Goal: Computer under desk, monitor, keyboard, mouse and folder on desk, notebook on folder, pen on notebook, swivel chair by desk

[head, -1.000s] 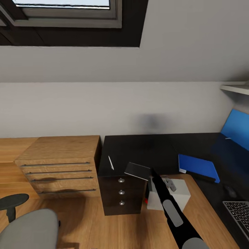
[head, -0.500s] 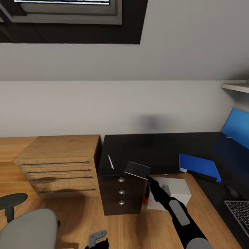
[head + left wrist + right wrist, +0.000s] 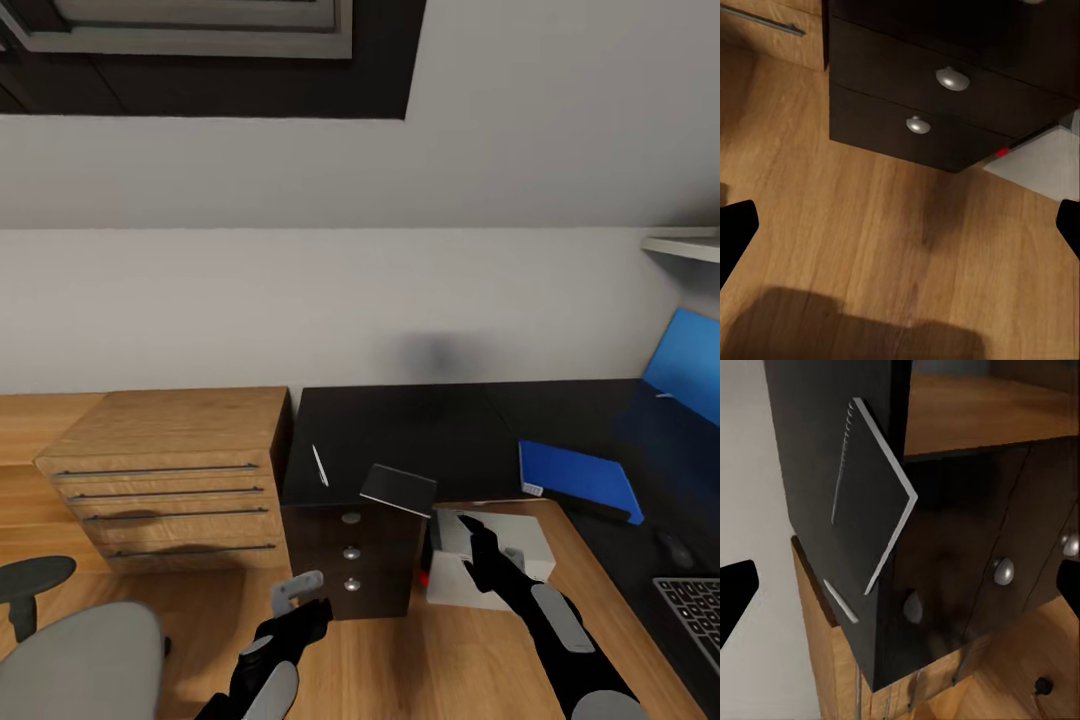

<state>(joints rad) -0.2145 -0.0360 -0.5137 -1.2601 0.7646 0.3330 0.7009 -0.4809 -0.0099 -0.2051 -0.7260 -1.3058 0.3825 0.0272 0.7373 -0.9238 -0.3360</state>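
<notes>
Grey notebook [image 3: 866,491] overhangs desk [image 3: 825,450] corner.

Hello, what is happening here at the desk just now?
A two-armed robot is tidying a black desk. Its right gripper, open and holding nothing, is near the notebook, which lies at the desk's front edge and juts over it above the drawer unit. The left gripper, also open, hangs over the floor before the drawers. The pen lies on the desk, the blue folder further right. The computer stands on the floor below.
</notes>
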